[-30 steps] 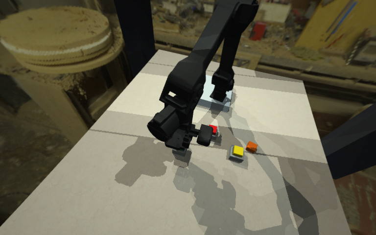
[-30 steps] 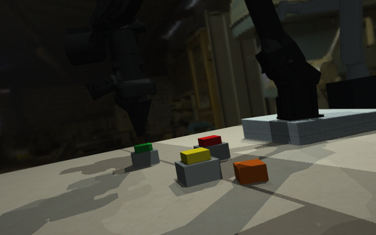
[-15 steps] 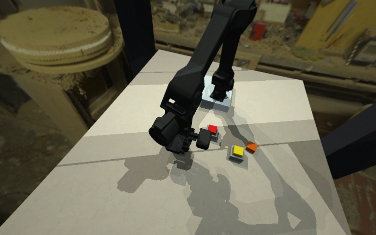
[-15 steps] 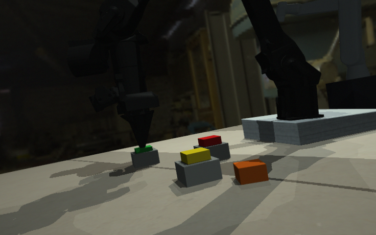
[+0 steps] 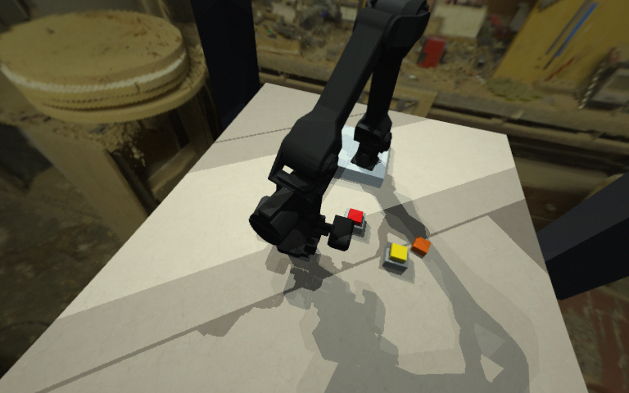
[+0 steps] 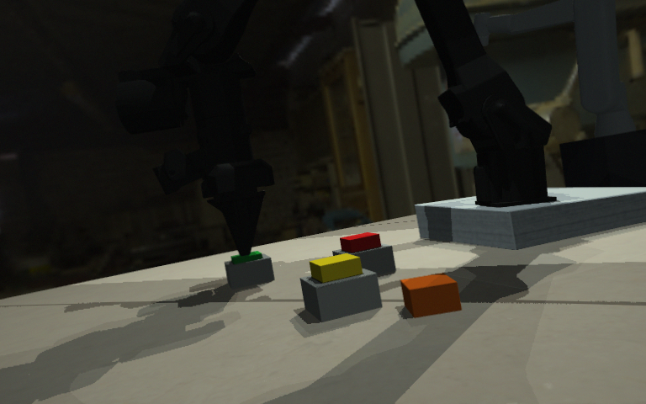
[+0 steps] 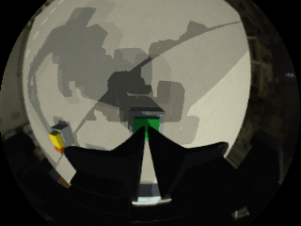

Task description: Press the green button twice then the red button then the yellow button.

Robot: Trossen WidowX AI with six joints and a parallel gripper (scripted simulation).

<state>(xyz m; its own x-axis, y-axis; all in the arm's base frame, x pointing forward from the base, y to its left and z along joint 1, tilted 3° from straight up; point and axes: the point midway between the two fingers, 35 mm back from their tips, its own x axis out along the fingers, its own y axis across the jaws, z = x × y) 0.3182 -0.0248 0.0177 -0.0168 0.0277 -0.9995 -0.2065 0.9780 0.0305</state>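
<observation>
The green button (image 6: 256, 257) (image 7: 153, 121) sits on a grey housing. Its cap is low, pushed partly into the housing. My gripper (image 6: 245, 253) (image 7: 146, 129) is shut and empty, upright, with its fingertips touching the green cap from above. In the top view the arm hides the green button. The red button (image 5: 355, 216) (image 6: 360, 242) stands untouched with its cap raised, nearer the arm's base. The yellow button (image 5: 399, 252) (image 6: 336, 268) (image 7: 55, 140) is also untouched, its cap raised.
An orange block (image 5: 421, 246) (image 6: 431, 296) lies beside the yellow button, on the side away from my gripper. The arm's base stands on a pale blue-grey slab (image 5: 359, 176) (image 6: 467, 228) behind the red button.
</observation>
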